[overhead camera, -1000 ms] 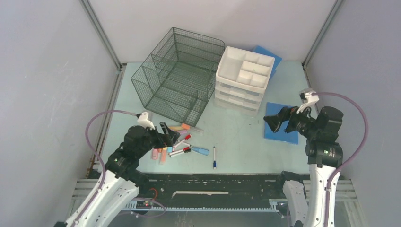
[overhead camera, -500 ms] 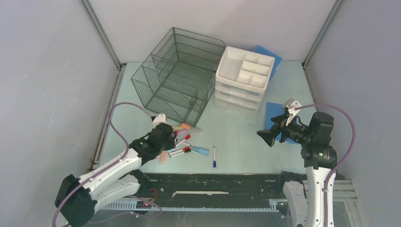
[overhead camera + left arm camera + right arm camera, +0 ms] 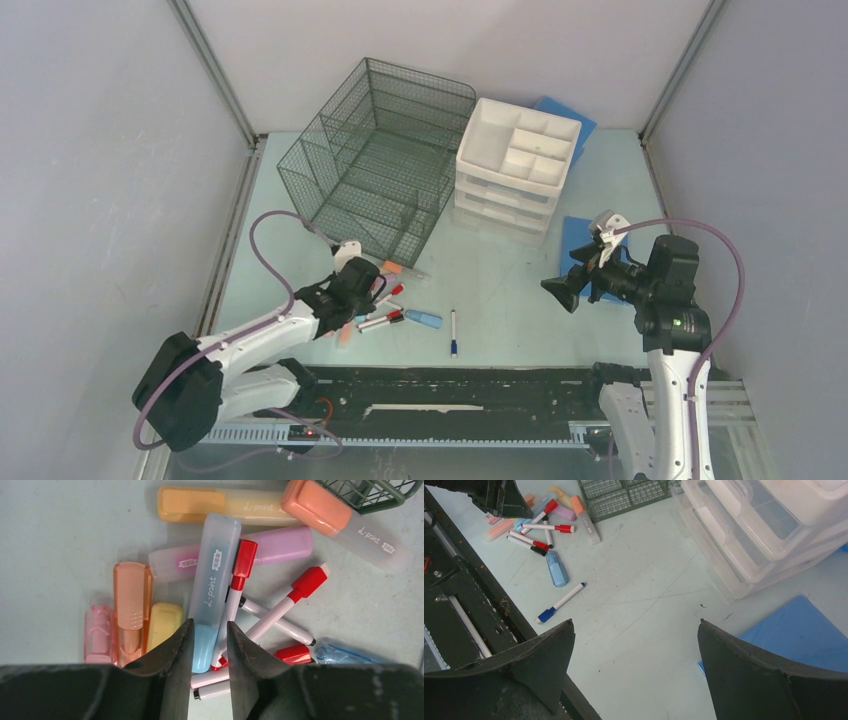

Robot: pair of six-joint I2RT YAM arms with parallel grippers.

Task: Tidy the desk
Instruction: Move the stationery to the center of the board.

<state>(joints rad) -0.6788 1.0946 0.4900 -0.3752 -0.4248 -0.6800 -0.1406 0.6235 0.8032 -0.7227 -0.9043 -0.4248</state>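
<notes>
— Step in hand?
— Looks like a pick from the heap of pens [image 3: 378, 318] toward the front-left corner of the worktop [image 3: 500, 290]. Left claw [image 3: 207, 630] right over it, fingers a narrow gap apart, astride the cap end of a pale blue highlighter [image 3: 212, 570] and a red-capped marker [image 3: 235, 595]. Nothing plainly pinched.
— And the other side?
— Right claw [image 3: 635, 624] spread wide, holding nothing, raised over bare surface toward the right edge, near a blue pad [image 3: 575, 240].
— Whereabouts of the worktop itself?
— Under everything: pale green, grey walls on three sides, black rail along the front edge. Wire basket [image 3: 385, 160] toward the back-left corner, white drawer unit [image 3: 515, 165] just beside it along the back edge.
— Next move?
— Probably lower, close on one pen only, lift clear. Tricky with barrels crossed and touching; easy to drag a neighbour along. After that, off to the basket or a drawer tray; cannot tell which.
— Anything caught by one camera alone?
— From the left wrist, the overlaps: blue highlighter lying across a purple one [image 3: 280, 545], markers crossed alongside. From above, just a coloured jumble. From the right wrist, a blue-capped pen [image 3: 560, 602] lying apart near the front edge, out of the left wrist's sight.
</notes>
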